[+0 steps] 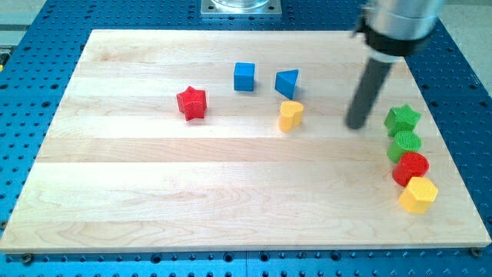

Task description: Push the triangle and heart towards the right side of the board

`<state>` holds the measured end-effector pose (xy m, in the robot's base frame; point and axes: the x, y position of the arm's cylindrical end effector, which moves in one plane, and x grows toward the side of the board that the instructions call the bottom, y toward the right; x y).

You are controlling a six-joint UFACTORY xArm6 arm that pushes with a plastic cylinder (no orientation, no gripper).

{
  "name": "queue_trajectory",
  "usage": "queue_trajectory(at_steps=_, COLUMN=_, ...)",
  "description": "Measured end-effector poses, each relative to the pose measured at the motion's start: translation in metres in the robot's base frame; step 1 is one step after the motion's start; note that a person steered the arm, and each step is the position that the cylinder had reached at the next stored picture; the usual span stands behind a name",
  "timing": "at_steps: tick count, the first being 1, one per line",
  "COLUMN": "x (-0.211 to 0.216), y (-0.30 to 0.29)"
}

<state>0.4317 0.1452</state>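
Observation:
A blue triangle (287, 81) sits a little above the board's middle, right of centre. A yellow heart (290, 115) lies just below it, nearly touching. My tip (356, 125) rests on the board to the right of both, about a heart's width and a half from the heart and level with it. The rod rises up and to the right from the tip. The tip touches no block.
A blue cube (244, 76) sits left of the triangle; a red star (191, 103) further left. Near the right edge, top to bottom: green star (402, 119), green cylinder (405, 145), red cylinder (410, 168), yellow hexagon (418, 195). The wooden board (154, 200) lies on a blue perforated table.

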Motion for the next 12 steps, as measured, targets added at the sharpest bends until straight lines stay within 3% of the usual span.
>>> queue_trajectory(at_steps=1, x=0.035, y=-0.081)
queue_trajectory(at_steps=2, x=-0.004, y=-0.125)
queue_trajectory(at_steps=4, x=-0.018, y=-0.026)
queue_trajectory(at_steps=5, x=0.019, y=-0.069)
queue_trajectory(at_steps=7, x=0.001, y=0.011)
queue_trajectory(at_steps=10, x=-0.039, y=0.068)
queue_trajectory(at_steps=12, x=-0.039, y=-0.012)
